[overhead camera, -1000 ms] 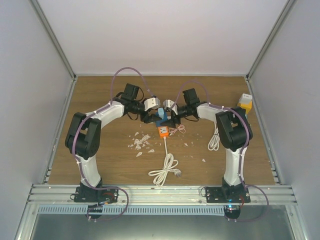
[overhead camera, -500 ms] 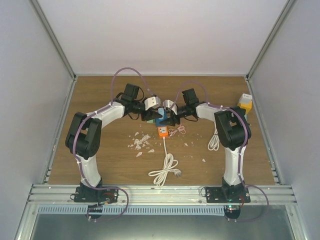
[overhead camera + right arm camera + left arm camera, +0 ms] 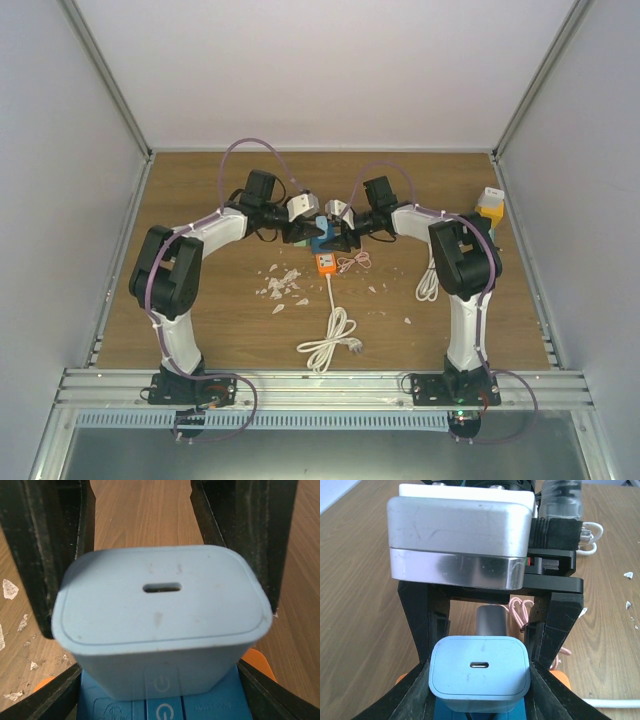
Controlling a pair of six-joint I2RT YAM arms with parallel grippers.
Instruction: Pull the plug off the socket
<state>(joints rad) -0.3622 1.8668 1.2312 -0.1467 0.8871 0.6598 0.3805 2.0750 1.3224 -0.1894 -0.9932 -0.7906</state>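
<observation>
Left wrist view: the left hand (image 3: 479, 686) is closed on the light blue plug (image 3: 479, 672). Its black fingers (image 3: 417, 692) press both side faces, and the plug's slot-shaped port faces the camera. The right hand (image 3: 160, 697) comes in from the opposite side. Its own fingers (image 3: 52, 702) sit tight against the darker blue socket (image 3: 200, 706) just under the plug, which is still seated in it. A power symbol shows on the socket's face.

An orange extension block (image 3: 325, 263) lies directly beneath this stack, about midway between the left and right edges of the worktop (image 3: 200, 200) and somewhat nearer the far edge than the near one. Its white cord (image 3: 330, 335) runs toward the near edge and ends in a loose coil. A thin pink wire (image 3: 352, 260) lies curled just right of the block. White scraps (image 3: 282, 285) are scattered to its left. A second white cable (image 3: 428, 282) lies toward the right edge, and a yellow and white item (image 3: 489, 208) sits against that edge near the far right corner.
</observation>
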